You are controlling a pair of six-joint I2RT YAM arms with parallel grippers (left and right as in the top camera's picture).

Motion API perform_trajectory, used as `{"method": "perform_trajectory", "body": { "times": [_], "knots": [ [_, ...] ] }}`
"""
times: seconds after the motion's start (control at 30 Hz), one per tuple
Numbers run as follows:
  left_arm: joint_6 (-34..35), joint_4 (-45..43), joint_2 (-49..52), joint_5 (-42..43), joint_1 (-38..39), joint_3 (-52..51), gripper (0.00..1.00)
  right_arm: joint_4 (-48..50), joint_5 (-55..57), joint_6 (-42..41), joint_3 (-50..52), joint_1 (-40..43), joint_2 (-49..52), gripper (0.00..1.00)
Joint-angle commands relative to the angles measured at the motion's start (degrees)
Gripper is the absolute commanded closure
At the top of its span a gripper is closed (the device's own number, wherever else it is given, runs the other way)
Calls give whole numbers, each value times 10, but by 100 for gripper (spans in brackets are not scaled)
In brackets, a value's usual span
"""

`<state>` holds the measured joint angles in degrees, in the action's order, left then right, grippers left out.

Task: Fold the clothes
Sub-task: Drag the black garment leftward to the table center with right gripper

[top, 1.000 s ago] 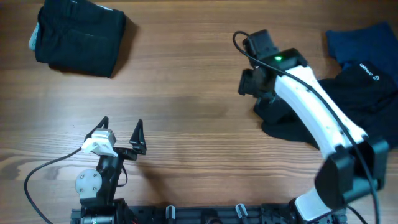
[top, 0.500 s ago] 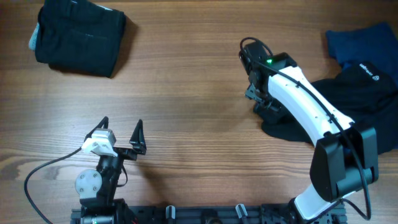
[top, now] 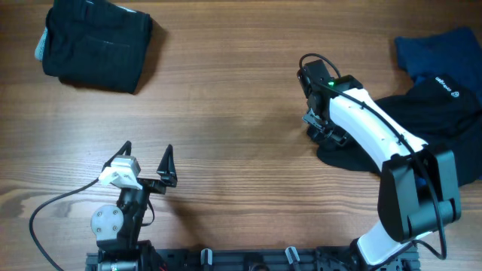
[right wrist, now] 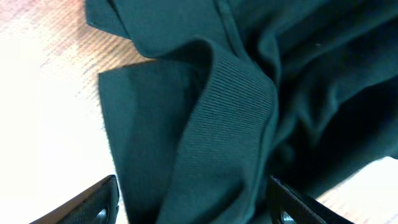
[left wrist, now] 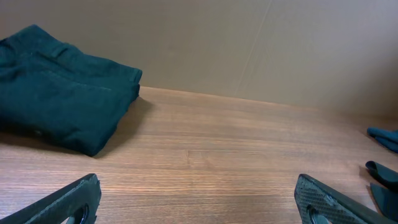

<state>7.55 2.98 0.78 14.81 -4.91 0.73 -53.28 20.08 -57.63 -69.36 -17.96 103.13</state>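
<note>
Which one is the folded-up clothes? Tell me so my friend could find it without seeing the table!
Look at the wooden table and go to its far left corner. The folded black garment lies there alone. It is a neat squared bundle, while the crumpled black shirt and the blue garment are bunched together on the right.

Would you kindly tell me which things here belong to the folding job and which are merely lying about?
Job: crumpled black shirt; blue garment; folded black garment; right end effector above the shirt's edge.
Lying about: left end effector, open, holding nothing; its cable; wooden table.
</note>
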Motion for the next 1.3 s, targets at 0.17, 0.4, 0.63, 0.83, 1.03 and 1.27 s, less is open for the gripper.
{"method": "perform_trajectory", "body": {
  "times": [0.17, 0.4, 0.63, 0.83, 1.03, 1.27],
  "knots": [
    [-12, 0, -5, -5, 2, -4, 0, 48, -10, -5, 73, 0, 5, 25],
    [-12, 0, -5, -5, 3, -4, 0, 47, -6, -3, 76, 0, 5, 52],
    [-12, 0, -5, -5, 2, -4, 0, 35, -11, 82, 52, 0, 5, 93],
    [-12, 0, -5, -5, 2, -4, 0, 8, -77, 115, -19, -2, -12, 96],
    [-12, 0, -5, -5, 3, -4, 0, 31, -233, 191, -109, -19, -54, 96],
    [-12, 0, -5, -5, 2, -4, 0, 108, -368, 201, -172, -82, -99, 96]
  ]
}}
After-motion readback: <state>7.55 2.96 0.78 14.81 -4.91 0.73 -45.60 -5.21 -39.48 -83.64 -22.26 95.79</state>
